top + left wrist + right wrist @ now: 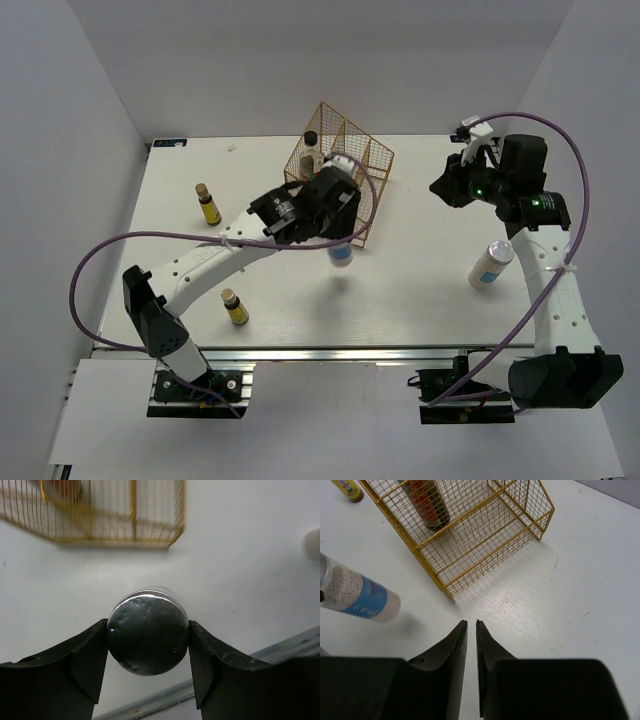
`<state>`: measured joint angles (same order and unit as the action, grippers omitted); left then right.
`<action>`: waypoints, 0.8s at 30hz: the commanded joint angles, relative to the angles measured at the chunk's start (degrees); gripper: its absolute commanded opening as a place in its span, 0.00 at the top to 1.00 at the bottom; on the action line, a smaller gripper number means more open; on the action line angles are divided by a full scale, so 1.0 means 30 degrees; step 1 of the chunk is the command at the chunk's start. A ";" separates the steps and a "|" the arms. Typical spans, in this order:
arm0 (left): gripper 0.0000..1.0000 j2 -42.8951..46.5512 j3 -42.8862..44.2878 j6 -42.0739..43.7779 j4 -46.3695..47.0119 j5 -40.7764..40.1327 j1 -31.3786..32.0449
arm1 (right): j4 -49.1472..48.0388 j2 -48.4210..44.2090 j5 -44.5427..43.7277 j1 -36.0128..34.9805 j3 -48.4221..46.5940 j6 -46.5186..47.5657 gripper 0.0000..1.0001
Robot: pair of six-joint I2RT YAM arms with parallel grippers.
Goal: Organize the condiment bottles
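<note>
My left gripper point(338, 232) is shut on the silver top point(147, 632) of a white bottle with a blue label point(341, 254) and holds it above the table, just in front of the gold wire basket point(345, 160). That bottle also shows in the right wrist view point(362, 595). A dark bottle with a red label point(427, 502) stands in the basket's left compartment point(311, 150). Two yellow bottles stand on the table at the left point(208, 204) and near front left point(235, 306). A second white bottle point(491, 265) stands at the right. My right gripper point(471, 625) point(443, 187) is shut and empty, right of the basket.
The basket point(485, 535) has open compartments, and its right one holds nothing. The table's front rail point(280, 647) runs well in front of the held bottle. White walls enclose the table at the back and both sides.
</note>
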<state>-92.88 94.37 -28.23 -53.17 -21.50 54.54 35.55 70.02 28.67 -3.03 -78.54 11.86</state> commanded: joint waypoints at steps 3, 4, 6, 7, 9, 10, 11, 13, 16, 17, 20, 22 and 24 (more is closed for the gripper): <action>1.00 -0.1672 0.6767 0.2463 0.0264 0.0545 0.0012 | -0.0981 -0.1044 -0.0238 0.0305 -0.0069 -0.0553 0.82; 1.00 -0.2140 0.7705 0.2930 0.0174 0.0544 0.0012 | -0.1010 -0.1074 -0.0268 0.0364 -0.0069 -0.0554 0.82; 1.00 -0.3751 1.0547 0.3430 -0.0118 0.0573 -0.0017 | -0.1098 -0.1103 -0.0356 0.0510 -0.0127 -0.0642 0.82; 1.00 -0.4278 1.1397 0.3839 -0.0119 0.0632 -0.0133 | -0.1156 -0.1103 -0.0327 0.0569 -0.0128 -0.0642 0.82; 1.00 -0.5391 1.2775 0.4135 0.0461 0.0662 -0.0484 | -0.1302 -0.1132 -0.0356 0.0715 -0.0157 -0.0788 0.82; 1.00 -0.5600 1.2811 0.4252 0.0901 0.0371 -0.0979 | -0.1361 -0.1133 -0.0356 0.0745 -0.0128 -0.0788 0.82; 1.00 -0.5718 1.2725 0.4311 0.1428 0.0195 -0.1303 | -0.1420 -0.1133 -0.0385 0.0774 -0.0128 -0.0817 0.83; 1.00 -0.6186 1.2636 0.4573 0.3098 -0.0534 -0.2209 | -0.1479 -0.1133 -0.0414 0.0804 -0.0157 -0.0818 0.83; 1.00 -0.6858 1.3074 0.5276 0.5471 -0.0949 -0.3148 | -0.1479 -0.1162 -0.0415 0.0804 -0.0070 -0.0788 0.83; 1.00 -0.7007 1.3220 0.5424 0.6549 -0.1008 -0.3297 | -0.1508 -0.1191 -0.0356 0.0804 0.0018 -0.0788 0.83; 1.00 -0.7359 1.3456 0.6039 0.8310 -0.0921 -0.3562 | -0.1567 -0.1249 -0.0356 0.0804 0.0281 -0.0788 0.84; 1.00 -0.7505 1.3456 0.6303 0.8785 -0.0862 -0.3562 | -0.1683 -0.1337 -0.0356 0.1360 0.0457 -0.0847 0.84; 1.00 -0.7594 1.3398 0.6362 0.9021 -0.0949 -0.3562 | -0.1801 -0.1396 -0.0327 0.1419 0.0750 -0.0934 0.84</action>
<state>-118.96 130.89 -10.92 -35.16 -23.68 42.44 32.42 67.16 27.55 0.32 -77.32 9.56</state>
